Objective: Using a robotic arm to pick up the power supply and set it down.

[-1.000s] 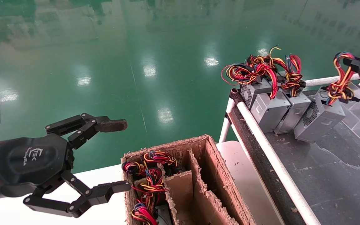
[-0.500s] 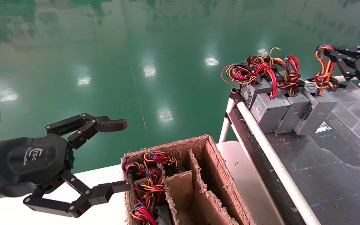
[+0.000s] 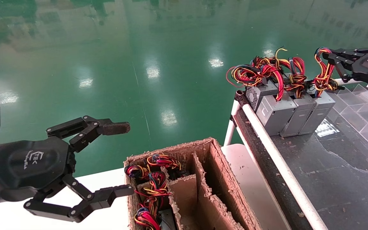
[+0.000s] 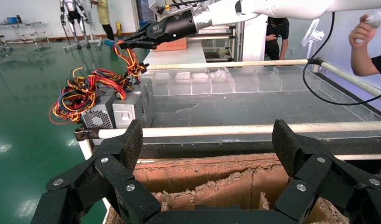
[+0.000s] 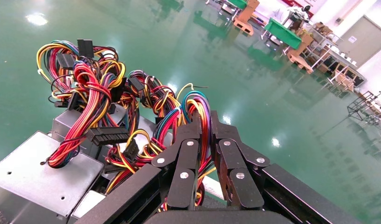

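Cardboard box point(image 3: 217, 166), divided into compartments: I see wire bundles point(image 3: 152, 185) in leftmost one and the next, rest look bare. Four grey units in row on black tabletop point(image 3: 340, 179). My right gripper point(image 3: 326, 57) pinches wire loop of power supply point(image 3: 318, 111), standing at row's end. Left gripper point(image 3: 120, 159) spread wide beside box.

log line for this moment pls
right gripper: shut on power supply wires | supply: on belt, last in row | left gripper: open, idle by cardboard box
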Robot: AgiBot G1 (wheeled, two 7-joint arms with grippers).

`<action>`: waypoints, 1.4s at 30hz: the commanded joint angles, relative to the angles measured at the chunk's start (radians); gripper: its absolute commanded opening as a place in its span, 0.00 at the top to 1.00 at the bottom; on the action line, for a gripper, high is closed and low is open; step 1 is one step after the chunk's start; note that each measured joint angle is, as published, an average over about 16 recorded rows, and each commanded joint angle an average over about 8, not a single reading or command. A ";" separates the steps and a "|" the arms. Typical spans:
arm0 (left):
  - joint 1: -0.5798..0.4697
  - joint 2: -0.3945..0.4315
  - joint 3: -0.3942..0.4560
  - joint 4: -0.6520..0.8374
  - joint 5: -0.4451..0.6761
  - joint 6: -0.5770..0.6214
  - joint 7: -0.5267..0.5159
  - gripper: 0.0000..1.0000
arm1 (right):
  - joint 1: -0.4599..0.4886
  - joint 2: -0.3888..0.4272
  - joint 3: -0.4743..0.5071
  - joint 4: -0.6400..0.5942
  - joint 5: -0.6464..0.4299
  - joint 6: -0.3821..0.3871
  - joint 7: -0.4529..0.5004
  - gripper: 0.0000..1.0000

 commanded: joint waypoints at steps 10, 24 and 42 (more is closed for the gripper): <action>0.000 0.000 0.000 0.000 0.000 0.000 0.000 0.00 | 0.021 -0.002 0.002 -0.057 0.002 -0.017 -0.037 0.00; 0.000 0.000 0.000 0.000 0.000 0.000 0.000 0.00 | 0.056 0.015 0.001 -0.112 0.004 -0.142 0.024 0.00; 0.000 0.000 0.000 0.000 0.000 0.000 0.000 0.00 | -0.075 0.064 0.009 0.136 0.110 -0.285 0.158 0.00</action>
